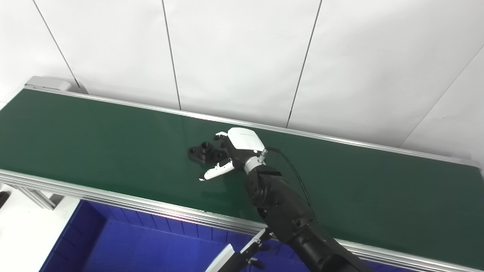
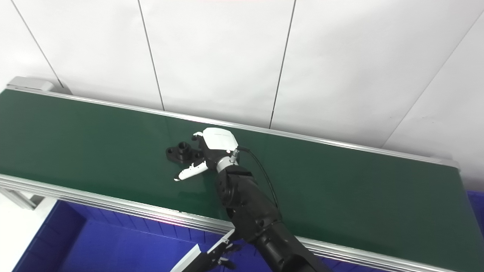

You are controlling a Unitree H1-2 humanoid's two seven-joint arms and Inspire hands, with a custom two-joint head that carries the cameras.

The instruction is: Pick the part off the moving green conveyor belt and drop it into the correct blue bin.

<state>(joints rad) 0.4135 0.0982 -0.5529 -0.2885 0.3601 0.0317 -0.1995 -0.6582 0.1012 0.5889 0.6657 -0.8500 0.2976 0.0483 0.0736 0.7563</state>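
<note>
A black part (image 1: 204,151), a flat flange with a raised round boss, lies on the green conveyor belt (image 1: 94,132) near its middle. My right hand (image 1: 239,146), white-backed with black fingers, is down at belt level just right of the part. It is open: the fingers (image 1: 221,136) reach past the part's far side and the white thumb (image 1: 215,172) points out on its near side. The part sits at the mouth of the hand, not gripped. The same shows in the right eye view, with the part (image 2: 181,150) left of the hand (image 2: 216,144). My left hand is in view at the bottom, over the blue bin.
A blue bin (image 1: 132,241) sits below the belt's near aluminium rail (image 1: 113,200) at the lower left. A sliver of another blue bin (image 2: 477,204) shows past the belt's right end. A white wall stands behind the belt. A grey bracket (image 1: 227,258) sits at the belt's far left corner.
</note>
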